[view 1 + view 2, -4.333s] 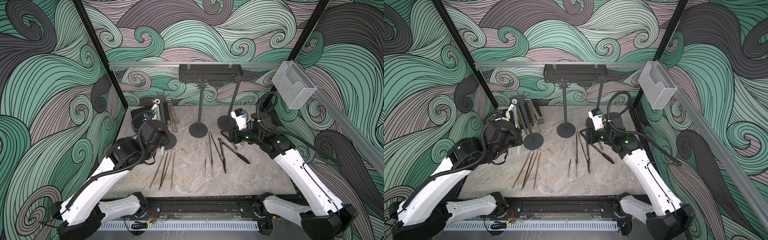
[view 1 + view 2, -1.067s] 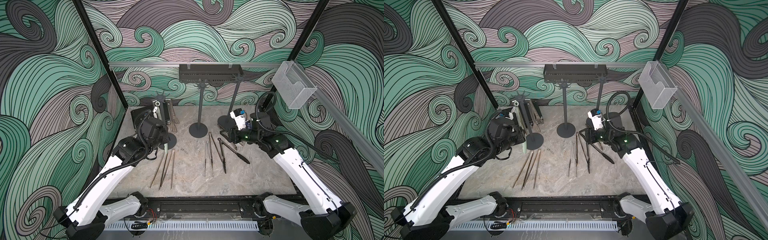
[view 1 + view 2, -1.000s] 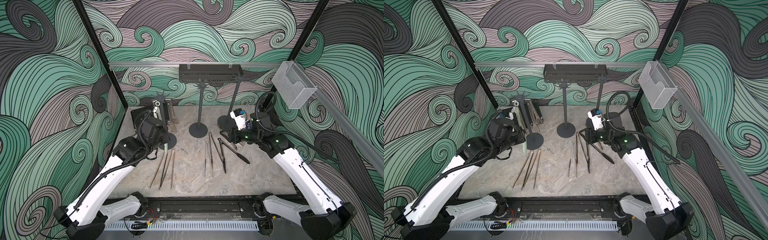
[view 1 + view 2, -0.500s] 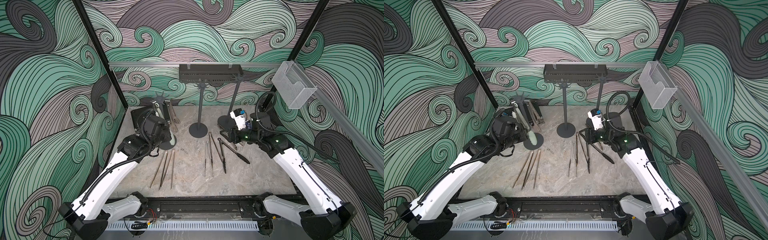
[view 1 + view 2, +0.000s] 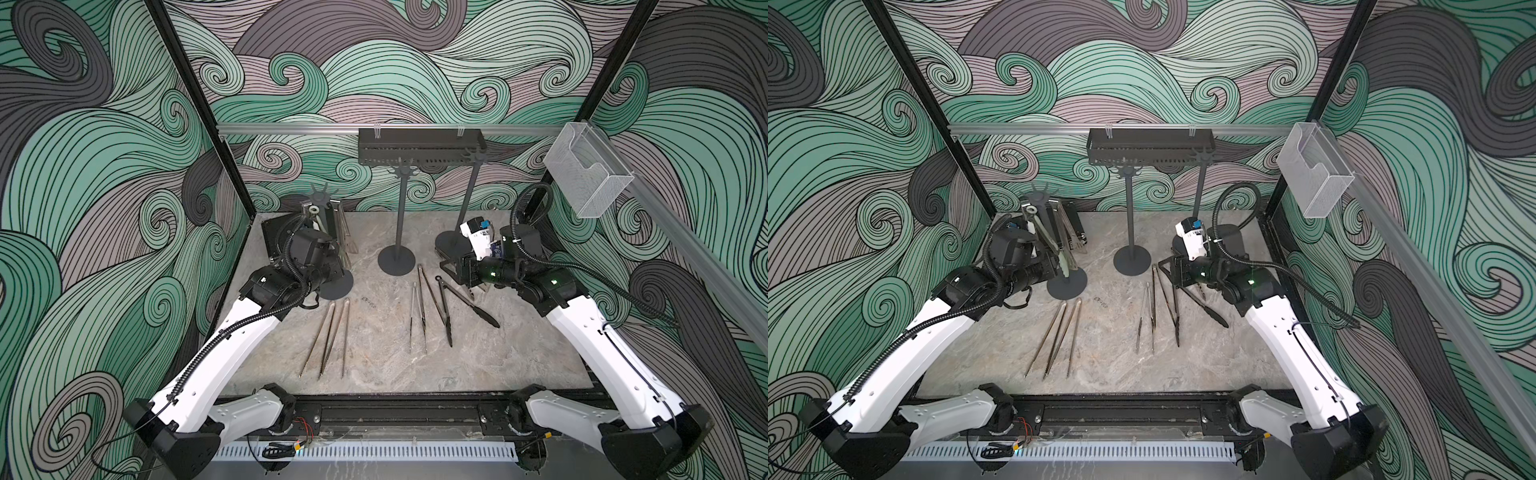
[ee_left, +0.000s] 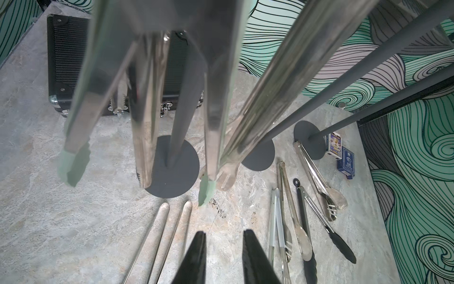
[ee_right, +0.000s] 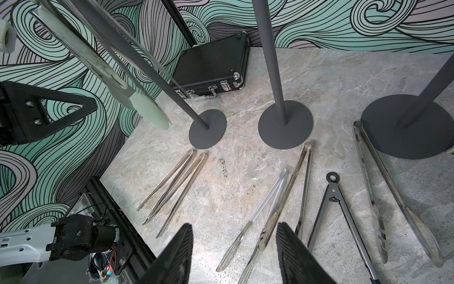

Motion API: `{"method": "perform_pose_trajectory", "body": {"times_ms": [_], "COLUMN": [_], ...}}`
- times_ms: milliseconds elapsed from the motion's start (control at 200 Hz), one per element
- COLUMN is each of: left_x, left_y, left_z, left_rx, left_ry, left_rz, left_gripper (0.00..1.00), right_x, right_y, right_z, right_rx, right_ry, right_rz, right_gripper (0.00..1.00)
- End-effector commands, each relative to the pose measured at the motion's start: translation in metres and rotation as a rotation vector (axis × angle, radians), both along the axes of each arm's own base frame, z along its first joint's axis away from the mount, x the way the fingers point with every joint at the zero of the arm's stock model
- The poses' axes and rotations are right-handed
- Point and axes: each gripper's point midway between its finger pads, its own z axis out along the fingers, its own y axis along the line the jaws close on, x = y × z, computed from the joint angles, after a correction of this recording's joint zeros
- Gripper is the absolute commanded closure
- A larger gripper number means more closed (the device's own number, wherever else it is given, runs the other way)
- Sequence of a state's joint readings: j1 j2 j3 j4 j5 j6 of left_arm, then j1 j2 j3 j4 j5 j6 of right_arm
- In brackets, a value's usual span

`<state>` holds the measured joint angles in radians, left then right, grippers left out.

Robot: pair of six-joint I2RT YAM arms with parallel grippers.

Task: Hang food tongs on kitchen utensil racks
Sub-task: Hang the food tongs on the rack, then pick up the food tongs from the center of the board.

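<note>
Hovering with left fingers [image 6: 196,255] spread, empty, beside pale-green-tipped tongs [image 5: 1047,241] hung on left rack [image 5: 1071,286]. Likely next: two steel tongs [image 5: 1059,336] at 6 o'clock on desk [image 5: 1108,374], lying 1-to-7. Right fingers [image 7: 177,250], farther off, spread too.

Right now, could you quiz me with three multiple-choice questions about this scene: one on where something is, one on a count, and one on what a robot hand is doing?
1. Which rack has tongs hanging on it?
A) the left rack, beside the left hand
B) the middle rack
C) the right rack

2. How many pole racks stand on the table?
A) two
B) three
C) five

3. The right hand is:
A) shut on black-tipped tongs
B) open and empty
C) shut on a pole

Answers:
1 A: pale-green-tipped tongs hang from its crown, and the other crowns are bare.
2 B: besides the left rack, the middle rack and right rack stand there.
3 B: its fingers stand apart with nothing between them.
</note>
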<state>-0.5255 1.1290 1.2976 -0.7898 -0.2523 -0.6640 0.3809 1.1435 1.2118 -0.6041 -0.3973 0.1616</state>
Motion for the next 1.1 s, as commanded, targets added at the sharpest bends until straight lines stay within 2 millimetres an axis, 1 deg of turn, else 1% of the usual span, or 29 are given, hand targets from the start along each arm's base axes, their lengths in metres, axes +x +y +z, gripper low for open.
{"method": "perform_pose_trajectory", "body": {"times_ms": [0, 40, 115, 250, 395, 515, 585, 705, 796, 876, 971, 1021, 1096], "left_x": [-0.001, -0.003, -0.008, -0.023, -0.048, -0.069, -0.078, -0.085, -0.085, -0.086, -0.089, -0.091, -0.095], "left_y": [0.001, 0.001, 0.001, 0.002, 0.009, 0.013, 0.012, 0.011, 0.008, 0.004, 0.008, 0.012, 0.013], "left_z": [0.013, 0.015, 0.019, 0.029, 0.038, 0.044, 0.047, 0.051, 0.052, 0.055, 0.059, 0.061, 0.065], "left_rx": [-0.011, -0.012, -0.012, -0.018, -0.010, 0.006, 0.005, 0.010, -0.003, -0.014, -0.008, -0.011, -0.015], "left_ry": [-0.019, -0.020, -0.019, -0.020, -0.004, 0.017, 0.020, 0.007, -0.029, -0.056, -0.090, -0.110, -0.133], "left_rz": [-0.008, -0.016, -0.035, -0.081, -0.127, -0.186, -0.224, -0.265, -0.285, -0.312, -0.308, -0.298, -0.303], "left_gripper": [0.60, 0.55, 0.47, 0.39, 0.37, 0.36, 0.35, 0.35, 0.33, 0.33, 0.32, 0.31, 0.31], "right_x": [0.004, 0.007, 0.011, 0.019, 0.025, 0.028, 0.031, 0.035, 0.038, 0.040, 0.043, 0.045, 0.049], "right_y": [-0.003, -0.004, -0.008, -0.013, -0.017, -0.022, -0.027, -0.045, -0.066, -0.089, -0.115, -0.125, -0.132], "right_z": [0.000, -0.002, -0.005, -0.011, -0.017, -0.027, -0.039, -0.069, -0.091, -0.109, -0.129, -0.139, -0.152], "right_rx": [0.005, 0.005, 0.010, 0.032, 0.025, -0.023, -0.067, -0.166, -0.221, -0.249, -0.283, -0.306, -0.338], "right_ry": [0.005, 0.012, 0.026, 0.057, 0.078, 0.110, 0.142, 0.219, 0.269, 0.314, 0.366, 0.385, 0.393], "right_rz": [-0.013, -0.022, -0.038, -0.065, -0.082, -0.098, -0.127, -0.202, -0.288, -0.367, -0.449, -0.474, -0.494], "right_gripper": [0.44, 0.43, 0.43, 0.43, 0.43, 0.42, 0.42, 0.42, 0.42, 0.42, 0.42, 0.43, 0.43]}}
